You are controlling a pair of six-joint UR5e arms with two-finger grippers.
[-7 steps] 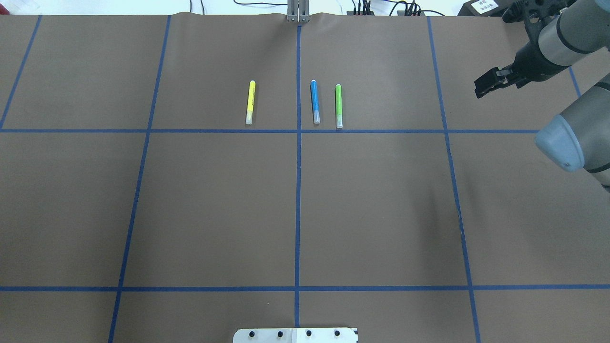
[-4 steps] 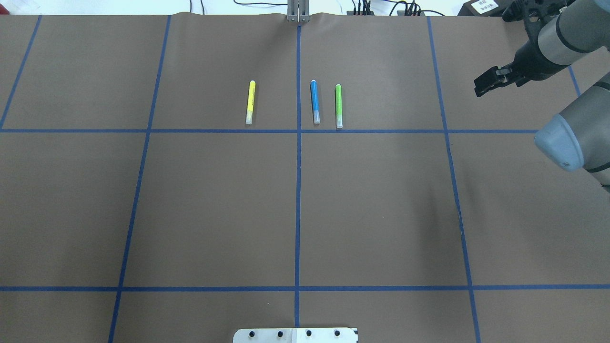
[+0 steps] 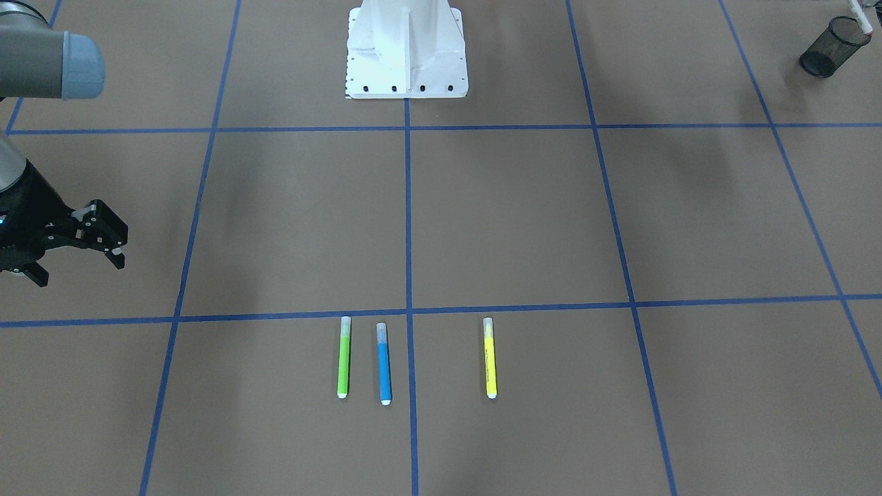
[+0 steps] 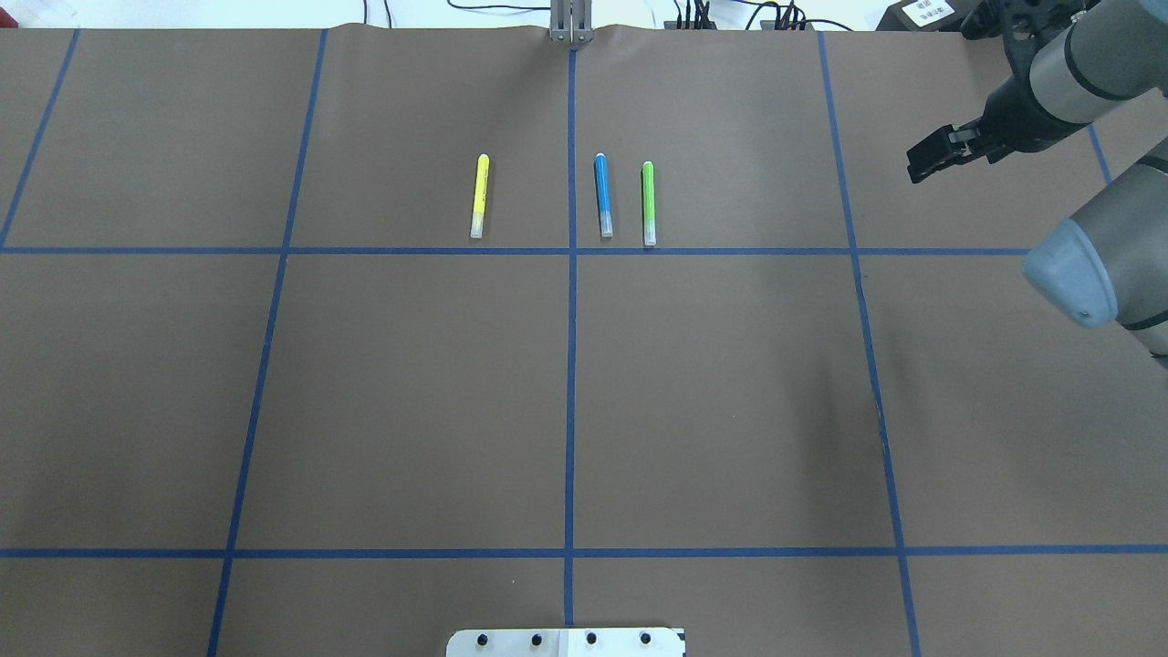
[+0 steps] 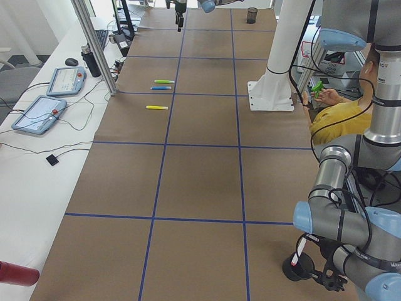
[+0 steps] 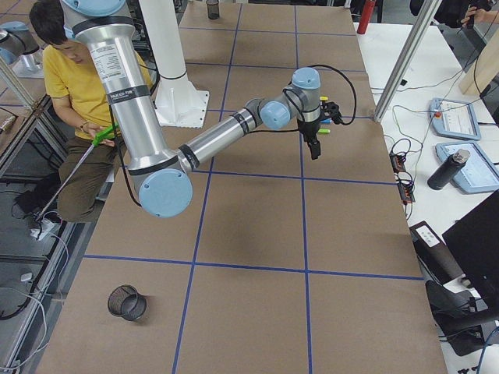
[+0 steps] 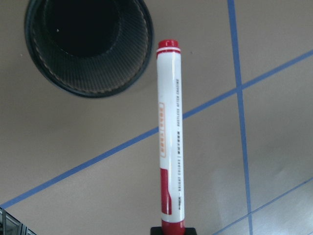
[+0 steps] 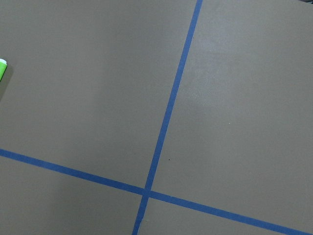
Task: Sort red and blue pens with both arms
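My left gripper (image 7: pixel 173 230) is shut on the red pen (image 7: pixel 170 137), a white barrel with red ends. It holds the pen above the table, just beside a black mesh cup (image 7: pixel 124 73); the pen's tip (image 3: pixel 860 15) shows over that cup (image 3: pixel 830 45) in the front-facing view. The blue pen (image 4: pixel 602 194) (image 3: pixel 384 363) lies at the far middle of the table. My right gripper (image 4: pixel 931 157) (image 3: pixel 76 255) hovers open and empty at the far right, well away from the blue pen.
A green marker (image 4: pixel 649 203) lies right of the blue pen and a yellow marker (image 4: pixel 479 196) to its left. A second mesh cup (image 6: pixel 127 302) stands at the near right end. A person in a yellow shirt (image 6: pixel 74 86) sits behind the white pedestal (image 3: pixel 406 52).
The right gripper has drifted slightly toward the far edge of the table. The pens on the table have not moved.
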